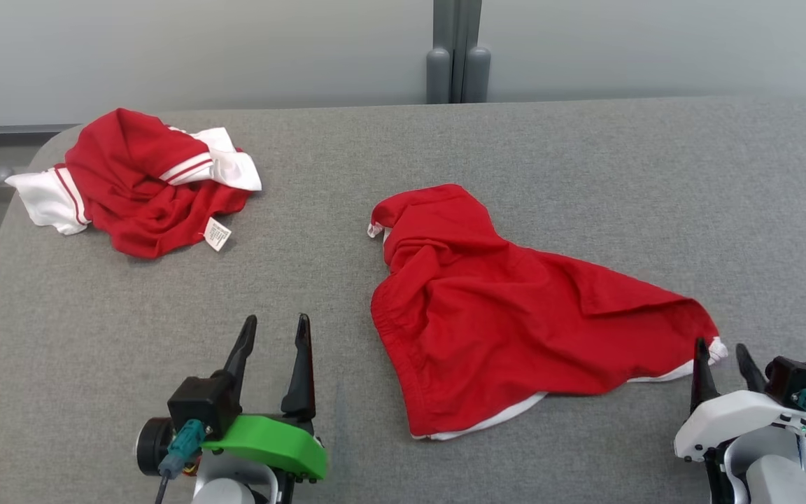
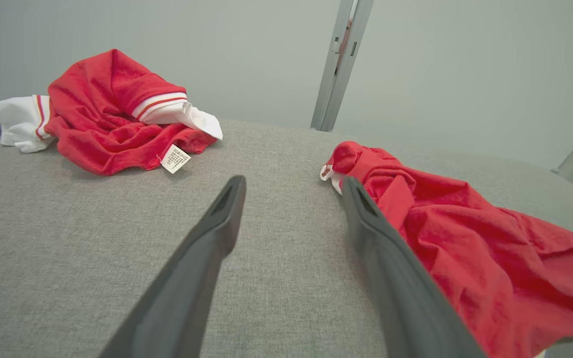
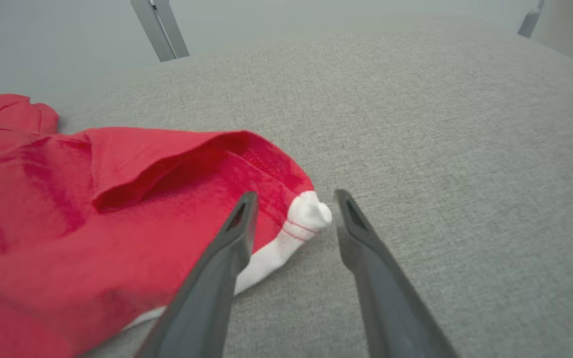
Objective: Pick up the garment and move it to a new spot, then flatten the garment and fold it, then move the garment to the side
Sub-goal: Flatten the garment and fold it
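Far left, back corner of grey padded table: crumpled red-and-white top, label showing, well clear of both arms. Likely not the piece in hand.

Left gripper: low over bare cloth surface, jaws wide apart, nothing between them. Just left of the shorts, not touching. Moving slowly, ready for the waistband side.

Centre to right: red shorts, the task garment by my reading. Lying loosely spread, rumpled, one end bunched toward the back, white hem along the near edge. Not flat yet, not folded.

Right gripper: at the shorts' right tip. Jaws partly parted around white-trimmed corner; corner sits on the table between the fingers, close to one of them, unclamped. Nothing gripped. Placement suits pulling this corner outward to flatten.
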You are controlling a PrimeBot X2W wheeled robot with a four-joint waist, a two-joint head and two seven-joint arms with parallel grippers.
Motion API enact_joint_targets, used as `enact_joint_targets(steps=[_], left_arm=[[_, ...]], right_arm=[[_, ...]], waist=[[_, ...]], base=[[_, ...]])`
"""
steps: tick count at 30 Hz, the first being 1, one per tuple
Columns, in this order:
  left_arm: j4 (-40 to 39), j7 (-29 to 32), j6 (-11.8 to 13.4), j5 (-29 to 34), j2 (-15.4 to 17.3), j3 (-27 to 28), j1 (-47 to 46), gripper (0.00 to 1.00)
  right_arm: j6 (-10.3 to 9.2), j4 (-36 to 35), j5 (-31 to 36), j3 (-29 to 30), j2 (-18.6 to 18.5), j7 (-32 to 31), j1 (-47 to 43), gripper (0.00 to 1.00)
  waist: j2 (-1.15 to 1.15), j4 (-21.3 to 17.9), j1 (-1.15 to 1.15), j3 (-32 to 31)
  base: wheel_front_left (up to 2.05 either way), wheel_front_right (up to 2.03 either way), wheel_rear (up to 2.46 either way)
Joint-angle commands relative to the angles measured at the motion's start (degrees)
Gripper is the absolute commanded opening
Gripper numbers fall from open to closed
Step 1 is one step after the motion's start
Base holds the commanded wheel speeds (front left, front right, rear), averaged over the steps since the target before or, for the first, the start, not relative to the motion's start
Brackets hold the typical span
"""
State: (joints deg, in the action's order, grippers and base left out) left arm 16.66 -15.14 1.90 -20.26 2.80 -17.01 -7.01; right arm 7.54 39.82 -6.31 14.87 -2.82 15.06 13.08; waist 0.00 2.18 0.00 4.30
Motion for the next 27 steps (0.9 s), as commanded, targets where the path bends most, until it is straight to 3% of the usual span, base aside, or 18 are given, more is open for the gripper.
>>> enact_joint_targets(steps=[1, 12, 20, 27], left_arm=[[0.12, -0.01, -0.45, -0.27, 0.17, -0.6, 0.92, 1.0], [4.05, -0.01, -1.38, -1.49, 0.18, -6.52, -0.26, 1.0], [13.02, 3.83, -2.55, -4.01, 0.2, -14.54, -2.85, 1.0], [14.6, 9.2, -4.02, -16.57, 0.22, -18.84, -3.34, 1.0]], right_arm=[[-0.1, -1.63, 0.53, 0.26, -0.15, 0.16, -1.09, 1.0], [-0.1, -16.46, 0.86, -2.45, -0.17, 0.17, -5.7, 1.0], [-0.1, -21.2, -1.01, -7.76, -0.16, 0.17, -8.16, 1.0], [-0.1, -22.37, -0.94, -9.05, -0.16, 0.16, -8.57, 1.0]], waist=[[0.0, 0.12, 0.0, -0.5], [0.0, -1.23, 0.0, -2.19], [0.0, -3.01, 0.0, -2.24], [0.0, -4.61, 0.0, -1.64]], base=[[0.0, 0.0, 0.0], [0.0, 0.0, 0.0], [0.0, 0.0, 0.0], [0.0, 0.0, 0.0]])
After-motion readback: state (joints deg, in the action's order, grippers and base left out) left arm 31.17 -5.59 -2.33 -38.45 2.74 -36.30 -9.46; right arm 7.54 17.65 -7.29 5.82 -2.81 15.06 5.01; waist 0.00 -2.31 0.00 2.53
